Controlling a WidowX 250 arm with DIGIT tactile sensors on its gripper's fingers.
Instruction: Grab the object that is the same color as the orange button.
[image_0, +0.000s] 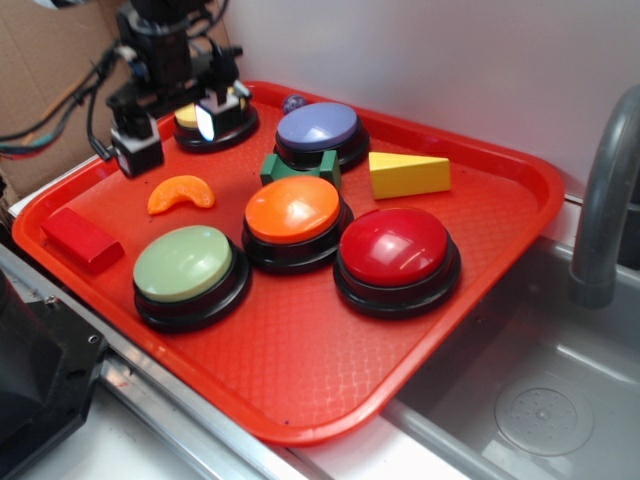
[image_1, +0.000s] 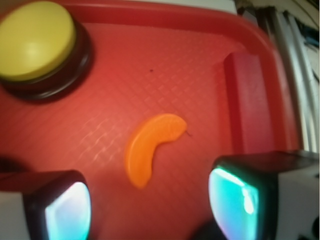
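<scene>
We see the orange slice lying flat on the red tray, untouched, between the red block and the orange button; our gripper hovers above it, jaws spread wide and empty, beside the yellow button

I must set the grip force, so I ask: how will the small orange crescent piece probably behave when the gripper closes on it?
The orange crescent looks like hard moulded plastic, so probably stiff and light. Its glossy, rounded surface may slip between the fingers. It lies flat on the textured tray, so rolling seems unlikely, though it could slide or pivot if pushed at one tip.
</scene>
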